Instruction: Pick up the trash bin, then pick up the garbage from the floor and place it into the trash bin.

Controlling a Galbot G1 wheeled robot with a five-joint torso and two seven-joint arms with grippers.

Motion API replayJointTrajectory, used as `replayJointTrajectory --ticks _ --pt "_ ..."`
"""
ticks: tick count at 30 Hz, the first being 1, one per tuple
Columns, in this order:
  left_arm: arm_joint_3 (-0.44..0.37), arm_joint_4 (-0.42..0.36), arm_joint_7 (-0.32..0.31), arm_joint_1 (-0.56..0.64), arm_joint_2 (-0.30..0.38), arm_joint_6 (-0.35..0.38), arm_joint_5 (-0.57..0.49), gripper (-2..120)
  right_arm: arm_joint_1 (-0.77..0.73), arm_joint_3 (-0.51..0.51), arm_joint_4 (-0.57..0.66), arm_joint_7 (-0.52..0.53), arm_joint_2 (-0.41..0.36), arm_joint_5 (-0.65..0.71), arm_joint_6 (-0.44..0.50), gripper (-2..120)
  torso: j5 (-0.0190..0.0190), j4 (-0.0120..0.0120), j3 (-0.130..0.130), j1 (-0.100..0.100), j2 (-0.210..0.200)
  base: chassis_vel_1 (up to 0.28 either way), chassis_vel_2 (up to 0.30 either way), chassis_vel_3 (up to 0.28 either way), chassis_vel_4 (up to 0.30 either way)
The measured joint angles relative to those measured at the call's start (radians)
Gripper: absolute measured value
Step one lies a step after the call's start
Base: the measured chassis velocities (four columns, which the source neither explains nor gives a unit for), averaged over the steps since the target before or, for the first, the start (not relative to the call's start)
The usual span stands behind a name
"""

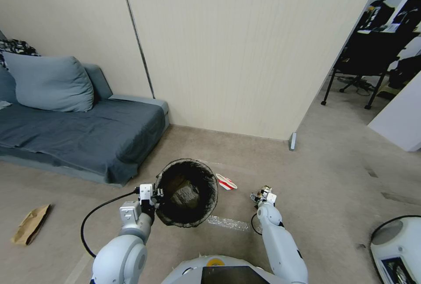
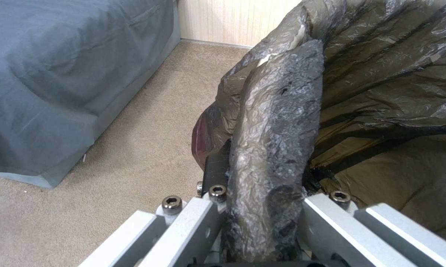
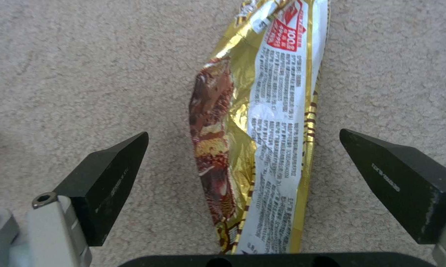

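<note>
Two dark fingers [image 3: 109,178] of my right end effector [image 3: 243,174] stood apart astride the gold snack wrapper [image 3: 262,122] on the floor, its long axis running between them, while my left end effector [image 1: 151,196] was clamped on the trash bin [image 1: 186,192].
</note>
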Motion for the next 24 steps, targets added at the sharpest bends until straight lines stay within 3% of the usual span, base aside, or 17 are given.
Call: replayJointTrajectory --ticks 20,24 --pt "0.001 0.000 0.001 -0.001 -0.002 0.000 0.003 1 0.028 0.007 -0.074 -0.006 -0.002 0.002 0.015 99 -0.0001 0.0000 0.000 0.000 0.000 0.000 0.000 0.000 0.000" --pt "0.001 0.001 0.001 -0.001 -0.003 0.000 0.004 1 0.028 0.007 -0.075 -0.014 -0.002 0.003 0.018 88 -0.0001 0.0000 0.000 0.000 0.000 0.000 0.000 0.000 0.000"
